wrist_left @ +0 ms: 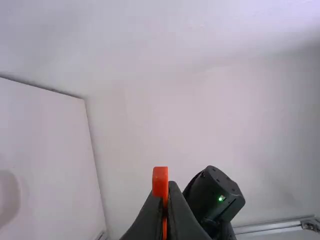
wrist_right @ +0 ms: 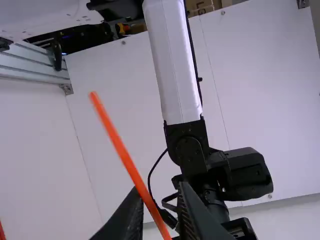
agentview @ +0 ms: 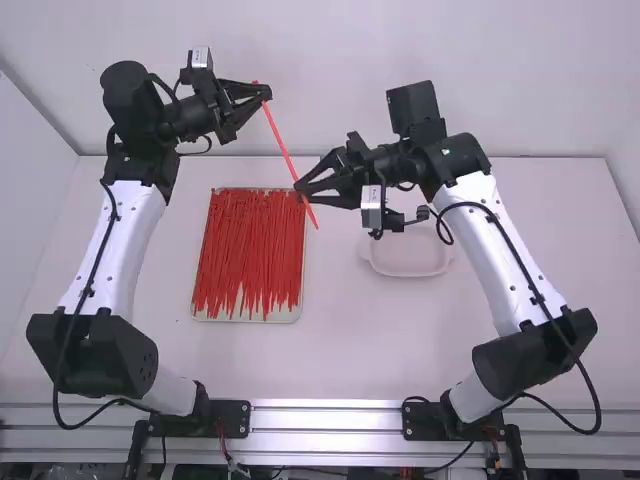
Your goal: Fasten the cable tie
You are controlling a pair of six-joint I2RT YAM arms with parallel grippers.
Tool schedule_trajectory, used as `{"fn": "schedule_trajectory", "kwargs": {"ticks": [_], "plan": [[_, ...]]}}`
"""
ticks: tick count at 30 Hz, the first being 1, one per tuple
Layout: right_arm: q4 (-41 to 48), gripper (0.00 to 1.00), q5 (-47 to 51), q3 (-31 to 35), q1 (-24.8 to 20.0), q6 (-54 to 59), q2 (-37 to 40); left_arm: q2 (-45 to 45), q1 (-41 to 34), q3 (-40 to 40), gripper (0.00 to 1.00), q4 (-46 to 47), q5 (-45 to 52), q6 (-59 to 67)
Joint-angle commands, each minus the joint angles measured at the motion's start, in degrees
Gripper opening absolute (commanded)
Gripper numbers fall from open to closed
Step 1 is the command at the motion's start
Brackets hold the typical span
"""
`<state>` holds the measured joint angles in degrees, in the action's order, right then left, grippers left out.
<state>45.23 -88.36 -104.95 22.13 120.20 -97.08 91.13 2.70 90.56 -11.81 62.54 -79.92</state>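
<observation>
Standing by the table, I see one red cable tie (agentview: 283, 150) up in the air btwn the two arms, well above the tray (agentview: 246, 318) of spare ties. The left gripper (agentview: 265, 92) has its fingers pressed together on the tie's upper end. The right gripper (agentview: 298, 183) sits further down the strap w/ its fingers a little apart; the strap runs btwn them and rests against one, so I don't read that as a firm pinch. A short length pokes out past it towards the tray. My read: pick-up is done and threading isn't started, as the strap is straight, no loop yet. Next move prob. calls for the right fingers to close on the strap, bend the free tail round, and line its tip up w/ the slot at the held end; that's a tight alignment, and a loose hold would let the strap twist. The high view gives the overall layout, incl. the white bowl (agentview: 410, 268) under the right arm. The left wrist view adds the wider block at the tie's end (wrist_left: 160, 181) sticking out past the shut fingertips, likely the head. The right wrist view adds the gap beside the strap (wrist_right: 117, 142) and its free tip.
</observation>
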Motion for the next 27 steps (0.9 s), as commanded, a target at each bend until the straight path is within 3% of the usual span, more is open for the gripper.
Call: {"fn": "schedule_trajectory", "kwargs": {"ticks": [1,7,9,18,23,27], "plan": [[0.13,0.16,-1.09,-1.11,0.00,-0.15,0.00,0.07,0.11,-0.22,0.03,-0.48,1.01,0.90],[0.13,0.09,-1.09,-1.11,0.00,-0.15,0.00,0.07,0.11,-0.22,0.02,-0.44,1.03,0.90],[0.15,0.00,-1.09,-1.11,0.00,-0.15,0.00,0.07,0.09,-0.22,0.02,-0.44,0.98,0.90],[0.44,0.00,-1.09,-1.11,0.09,-0.42,0.00,0.07,-0.09,-0.22,0.02,1.11,0.81,4.07],[3.72,0.00,-1.07,-1.11,0.00,-0.46,0.00,0.07,-0.17,-0.22,0.02,2.38,1.36,11.89],[3.30,0.00,-1.07,-1.11,-0.85,-7.02,0.00,0.07,-0.96,-0.24,0.02,2.38,1.25,16.59]]}}
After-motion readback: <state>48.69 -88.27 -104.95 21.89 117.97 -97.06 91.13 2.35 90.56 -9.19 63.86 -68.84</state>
